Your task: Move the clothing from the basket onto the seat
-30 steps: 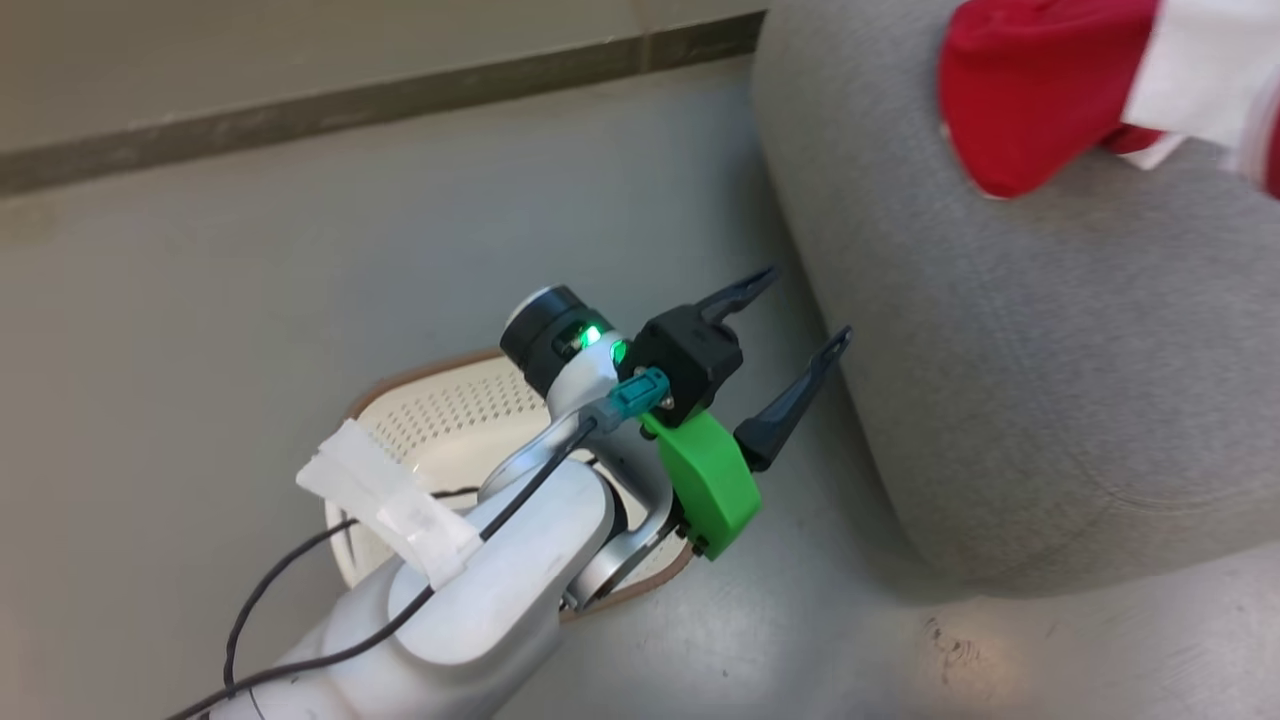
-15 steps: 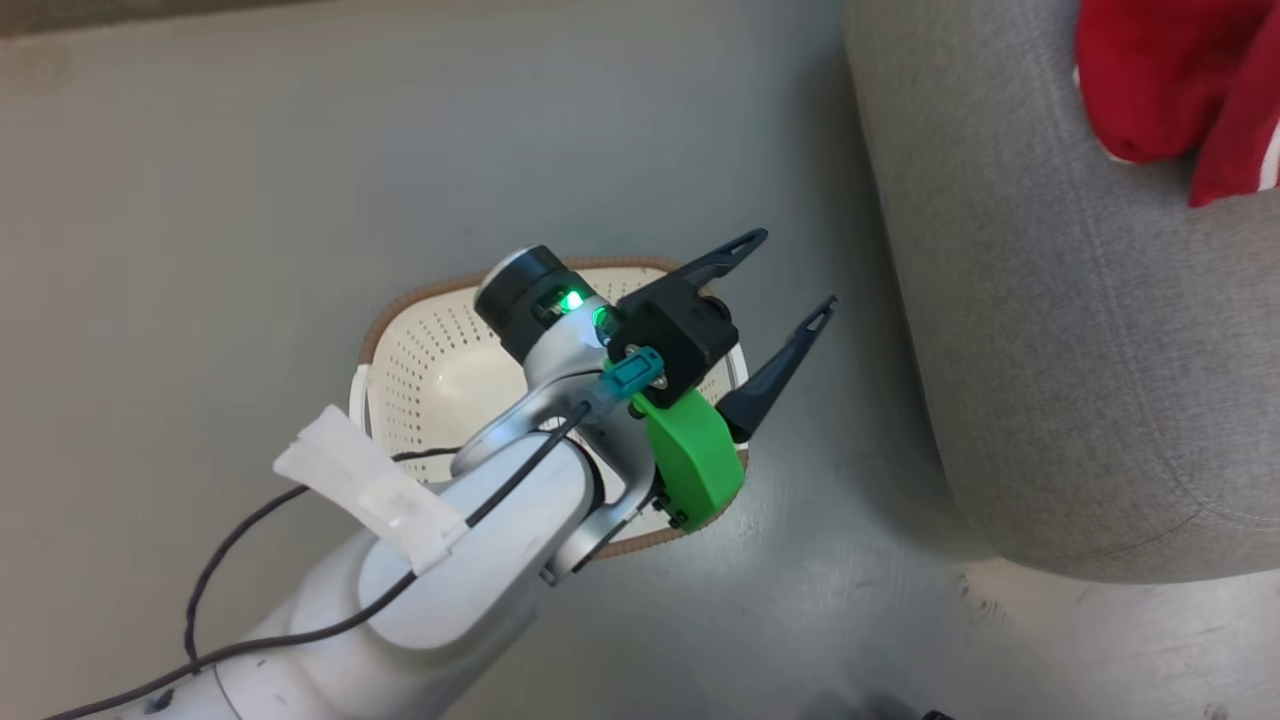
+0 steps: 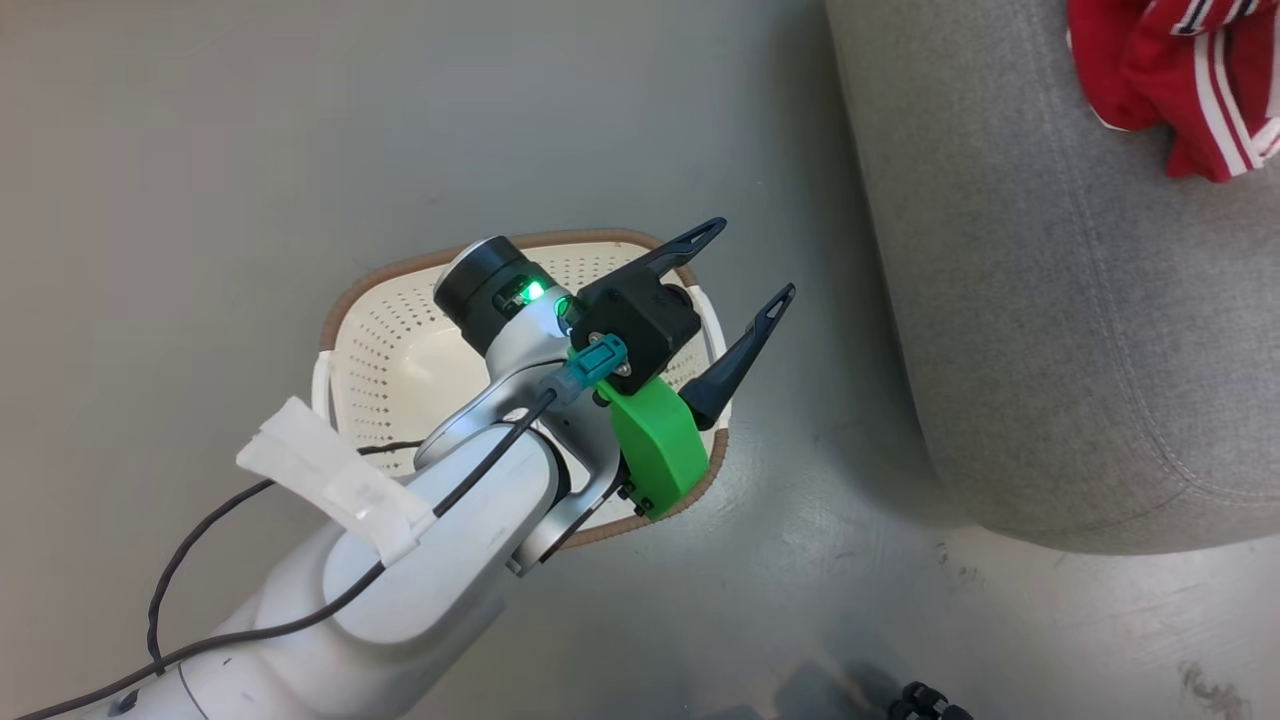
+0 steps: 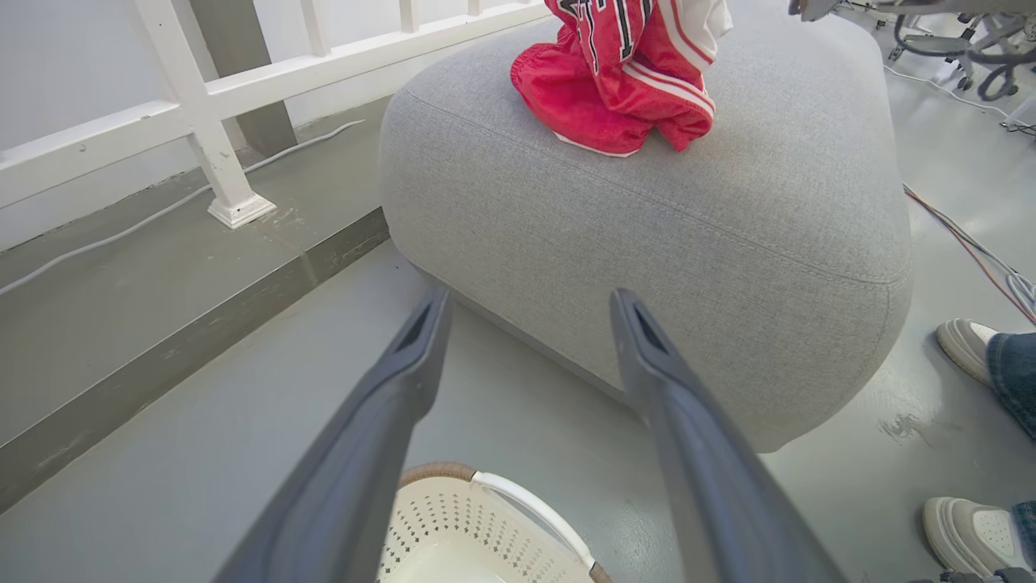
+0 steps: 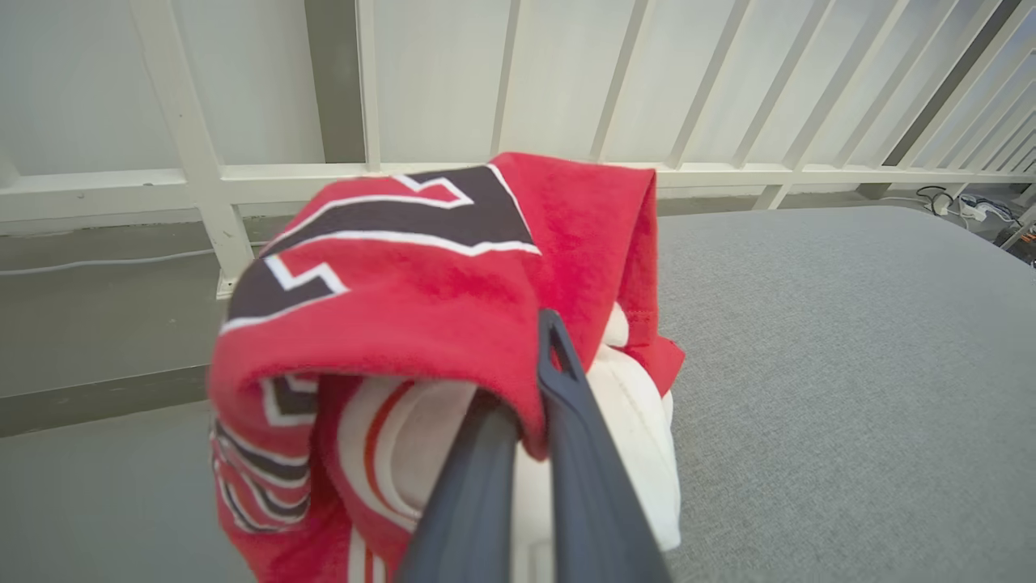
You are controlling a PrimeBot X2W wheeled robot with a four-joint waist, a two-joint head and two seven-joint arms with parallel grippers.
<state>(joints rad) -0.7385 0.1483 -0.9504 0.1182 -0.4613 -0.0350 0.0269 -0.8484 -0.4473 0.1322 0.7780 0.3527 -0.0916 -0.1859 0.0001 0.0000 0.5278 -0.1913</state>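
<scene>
The cream basket [image 3: 400,370] stands on the grey floor left of the big grey seat [image 3: 1050,300]; its rim and white handle also show in the left wrist view as the basket [image 4: 486,526]. My left gripper [image 3: 755,258] hangs open above the basket's right end with nothing between its fingers [image 4: 421,340]. Red clothing [image 3: 1170,80] with white stripes lies bunched on the seat's top, seen from the left wrist as the clothing [image 4: 615,89] on the seat [image 4: 688,243]. My right gripper [image 5: 526,380] is shut on the red jersey [image 5: 405,308] with dark numbers, over the seat [image 5: 850,364].
A white railing [image 4: 194,105] and a raised floor strip [image 4: 162,356] run behind the seat. A person's pale shoes [image 4: 967,348] stand on the floor right of the seat. Cables [image 4: 971,251] trail there. A small dark object [image 3: 925,700] sits at the head view's bottom edge.
The head camera has shifted, bringing more of the basket into view. The red clothing now sits lower on the seat with its striped part showing. My left gripper stays open.
</scene>
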